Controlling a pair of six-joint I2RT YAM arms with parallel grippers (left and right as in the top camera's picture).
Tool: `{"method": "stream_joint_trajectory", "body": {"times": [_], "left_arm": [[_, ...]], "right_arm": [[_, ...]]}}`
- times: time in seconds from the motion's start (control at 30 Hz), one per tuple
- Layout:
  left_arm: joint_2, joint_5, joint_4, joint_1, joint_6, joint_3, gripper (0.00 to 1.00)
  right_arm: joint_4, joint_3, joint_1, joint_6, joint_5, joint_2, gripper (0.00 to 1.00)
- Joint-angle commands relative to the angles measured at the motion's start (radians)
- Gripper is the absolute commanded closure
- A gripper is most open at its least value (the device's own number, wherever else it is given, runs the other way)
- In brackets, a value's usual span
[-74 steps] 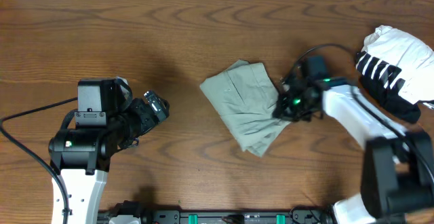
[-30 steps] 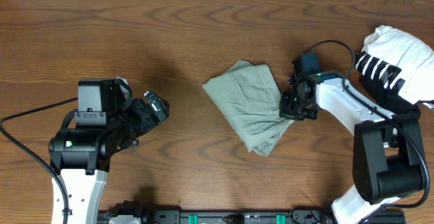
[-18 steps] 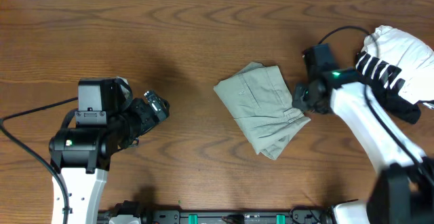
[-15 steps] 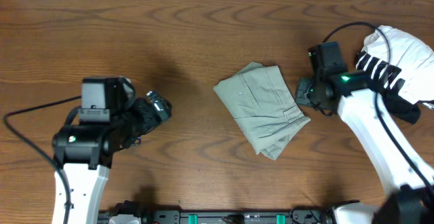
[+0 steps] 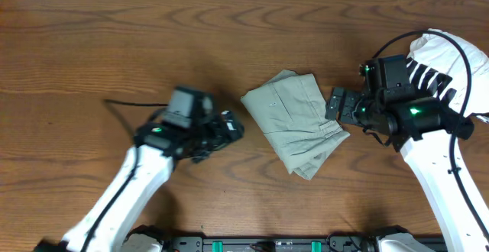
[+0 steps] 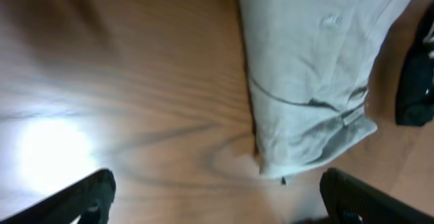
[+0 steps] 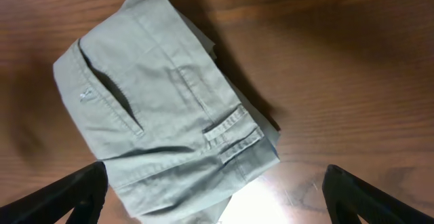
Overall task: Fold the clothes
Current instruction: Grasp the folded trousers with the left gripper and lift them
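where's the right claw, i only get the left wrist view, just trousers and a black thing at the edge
Observer: The right claw is beside the right edge of the trousers, open and holding nothing.
Operator: anything else on the table out there
Observer: A white striped cloth lies at the far right edge, behind the right arm.
Operator: which side of the trousers faces up
Observer: The right wrist view shows a pocket slit on the upper layer of the folded bundle.
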Motion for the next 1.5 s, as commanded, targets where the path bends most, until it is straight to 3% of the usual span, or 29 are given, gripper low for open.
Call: {"method": "stream_joint_trajectory", "body": {"times": [0.0,0.3,0.6,1.23,1.37,1.47], "left_arm": [[0.067,0.010,0.091,-0.080,-0.096,-0.001,0.02],[0.262,0.010,0.341,-0.187,-0.214,-0.001,0.02],[0.404,0.013,0.498,-0.214,-0.219,-0.001,0.02],[0.559,0.022,0.707,-0.218,-0.254,-0.001,0.01],[0.570,0.020,0.710,-0.218,-0.253,-0.001,0.22],[0.570,0.005,0.710,-0.218,-0.253,-0.001,0.58]], "right_arm": [[-0.007,0.014,-0.003,-0.033,-0.027,-0.023,0.01],[-0.043,0.014,-0.003,-0.043,-0.030,-0.025,0.01],[-0.050,0.014,-0.003,-0.056,-0.030,-0.025,0.01],[-0.080,0.014,-0.003,-0.056,-0.030,-0.025,0.01],[-0.085,0.014,-0.003,-0.056,-0.030,-0.025,0.01],[-0.090,0.014,-0.003,-0.056,-0.030,-0.025,0.01]]}}
